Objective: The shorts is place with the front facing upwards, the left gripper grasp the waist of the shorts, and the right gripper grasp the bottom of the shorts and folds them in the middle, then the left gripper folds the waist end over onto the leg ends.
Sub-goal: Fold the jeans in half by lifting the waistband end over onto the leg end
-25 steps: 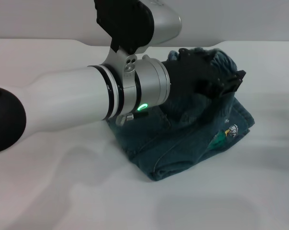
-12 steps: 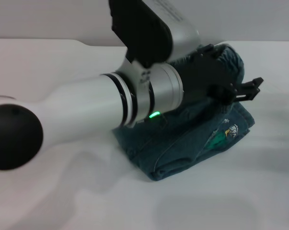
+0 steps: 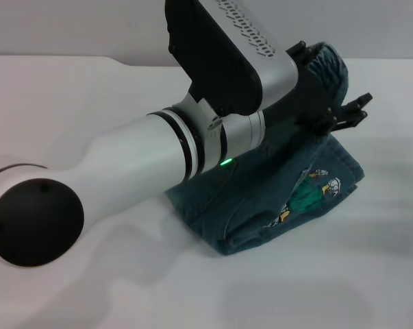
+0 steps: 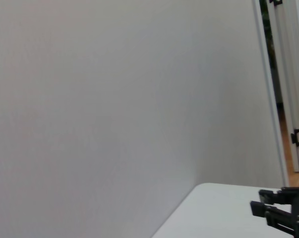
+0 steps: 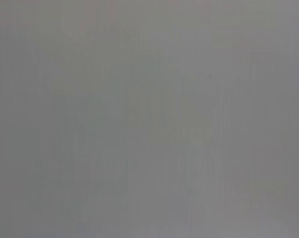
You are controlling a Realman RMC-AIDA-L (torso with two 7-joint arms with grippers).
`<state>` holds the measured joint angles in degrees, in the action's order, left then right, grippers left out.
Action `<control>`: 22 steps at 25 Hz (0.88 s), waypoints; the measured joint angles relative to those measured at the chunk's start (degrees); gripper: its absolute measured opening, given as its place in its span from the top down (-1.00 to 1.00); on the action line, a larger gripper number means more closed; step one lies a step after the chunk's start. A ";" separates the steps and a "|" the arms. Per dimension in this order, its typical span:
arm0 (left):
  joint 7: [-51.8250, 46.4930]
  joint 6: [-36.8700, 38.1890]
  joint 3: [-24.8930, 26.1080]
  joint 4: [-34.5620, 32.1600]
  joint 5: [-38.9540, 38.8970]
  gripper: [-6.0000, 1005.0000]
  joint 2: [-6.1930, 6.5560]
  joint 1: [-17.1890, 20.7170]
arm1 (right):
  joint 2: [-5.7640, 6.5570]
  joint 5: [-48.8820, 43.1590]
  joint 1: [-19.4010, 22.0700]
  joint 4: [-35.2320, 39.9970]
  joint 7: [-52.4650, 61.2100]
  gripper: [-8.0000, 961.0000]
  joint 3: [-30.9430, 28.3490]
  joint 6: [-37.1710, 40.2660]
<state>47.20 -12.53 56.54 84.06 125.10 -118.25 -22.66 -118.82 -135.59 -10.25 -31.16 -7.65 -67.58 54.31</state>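
Denim shorts (image 3: 288, 199) lie folded in a bundle on the white table (image 3: 90, 103), right of centre, cartoon patch showing on the near-right face. Left arm reaches across from the near left; left gripper (image 3: 340, 116) sits raised at the bundle's far right, a flap of denim lifted beside it. Whether its fingers pinch the cloth or stand spread: cannot tell. Right gripper not seen; its wrist view is blank grey.

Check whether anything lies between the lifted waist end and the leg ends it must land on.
Nothing visible does. The left gripper holds the waist end raised over the folded shorts; only bare denim lies below, though the arm hides part of it.
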 joint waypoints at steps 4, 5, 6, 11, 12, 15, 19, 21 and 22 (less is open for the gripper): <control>-1.07 1.35 -0.04 -0.78 0.18 -0.69 -0.17 -0.14 | 0.00 -0.10 0.32 -0.44 0.00 0.36 0.00 -0.14; -1.99 1.38 0.07 -1.09 -0.16 -0.69 -0.20 -0.30 | 0.00 -0.17 0.36 -0.50 0.00 0.36 0.00 -0.21; -3.29 1.26 0.18 -1.26 -0.40 -0.69 -0.17 -0.47 | 0.00 -0.29 0.42 -0.58 0.00 0.36 0.00 -0.28; -6.62 -5.50 1.86 -0.93 -3.28 -0.69 -0.17 -1.39 | 0.00 -0.66 0.56 -1.08 0.00 0.36 -0.01 -0.53; -8.08 -7.52 2.90 -1.51 -6.05 -0.69 -0.21 -1.96 | 0.00 -0.66 0.55 -1.19 0.00 0.36 -0.01 -0.55; -9.91 -9.21 4.35 -3.51 -12.09 -0.69 -0.11 -2.75 | 0.00 -0.73 0.64 -1.60 0.00 0.36 -0.01 -0.55; -9.94 -10.38 5.36 -6.38 -19.77 -0.69 -0.08 -2.97 | 0.00 -1.43 0.66 -1.70 0.00 0.36 0.00 -0.62; -9.75 -10.70 5.53 -7.34 -21.93 -0.69 -0.07 -3.07 | 0.00 -1.52 0.67 -1.72 0.00 0.37 0.22 -0.63; -9.54 -10.71 5.54 -7.71 -22.77 -0.69 -0.08 -3.11 | 0.00 -1.52 0.67 -1.72 0.00 0.37 0.40 -0.63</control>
<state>37.66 -23.24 62.07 76.36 102.33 -118.33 -25.77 -118.83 -137.11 -9.58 -32.88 -7.65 -67.19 53.68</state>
